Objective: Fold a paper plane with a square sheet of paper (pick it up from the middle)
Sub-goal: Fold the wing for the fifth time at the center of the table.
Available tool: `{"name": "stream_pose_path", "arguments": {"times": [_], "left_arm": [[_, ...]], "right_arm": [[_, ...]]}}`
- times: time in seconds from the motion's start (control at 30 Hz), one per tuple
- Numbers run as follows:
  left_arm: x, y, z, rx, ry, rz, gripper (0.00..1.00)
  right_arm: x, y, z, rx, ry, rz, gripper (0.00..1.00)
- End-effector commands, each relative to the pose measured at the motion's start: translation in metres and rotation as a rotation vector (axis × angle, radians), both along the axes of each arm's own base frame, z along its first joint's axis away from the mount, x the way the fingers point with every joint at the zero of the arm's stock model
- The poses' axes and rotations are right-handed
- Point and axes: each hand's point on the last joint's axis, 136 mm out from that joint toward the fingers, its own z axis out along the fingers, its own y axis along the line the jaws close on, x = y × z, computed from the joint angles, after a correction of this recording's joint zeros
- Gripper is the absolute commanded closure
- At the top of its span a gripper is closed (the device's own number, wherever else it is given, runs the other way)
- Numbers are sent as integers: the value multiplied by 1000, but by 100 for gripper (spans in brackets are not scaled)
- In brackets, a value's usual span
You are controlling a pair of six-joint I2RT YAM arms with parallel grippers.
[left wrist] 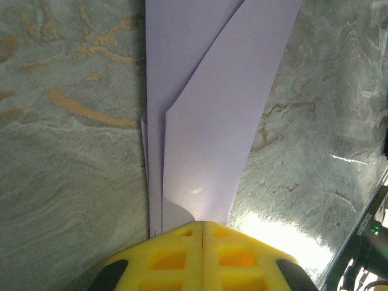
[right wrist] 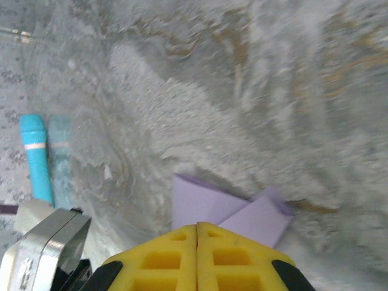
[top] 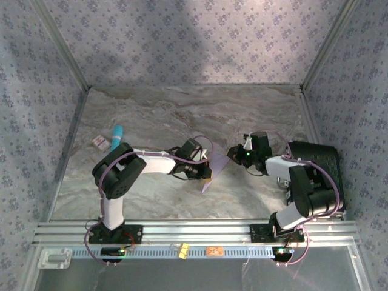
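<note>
1. Fingers of the left hand are clenched on the folded paper, which projects straight ahead of that hand.
2. From above, the paper's long axis is seen slanting from a wide end, beyond and right of the left hand, to a narrow tip nearer the arm bases than that hand.
3. Overlapping layers and one diagonal fold edge are shown in the left wrist view.
4. The right hand is pressed shut just right of the left hand, at the paper's wide end; whether paper is pinched there cannot be told.
5. A black box is set on the bench well right of the left hand; its contents cannot be made out.
6. A teal marker is laid well left of the left hand.
</note>
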Motion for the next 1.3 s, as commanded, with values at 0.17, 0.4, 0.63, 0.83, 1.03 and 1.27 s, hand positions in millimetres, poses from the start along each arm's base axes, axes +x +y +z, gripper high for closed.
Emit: {"name": "stream_pose_path", "arguments": {"times": [0.17,0.4,0.63,0.83,1.03,1.27], "left_arm": [[-24,44,-43,206,116,37,100],[-12,31,-20,161,76,38,100],[4,19,27,105,-9,39,99],[-1,-1,44,36,-4,-8,98],[-10,-20,37,24,16,-56,98],[-14,-19,16,63,36,-69,99]], "right_arm": [[-31,27,-21,0,76,90,94],[-44,19,-54,-43,183,52,99],[-47,14,-60,-70,190,33,99],[-44,14,-58,-71,187,29,99],[-44,14,-58,-78,189,33,99],[-47,11,-60,-88,194,33,99]]}}
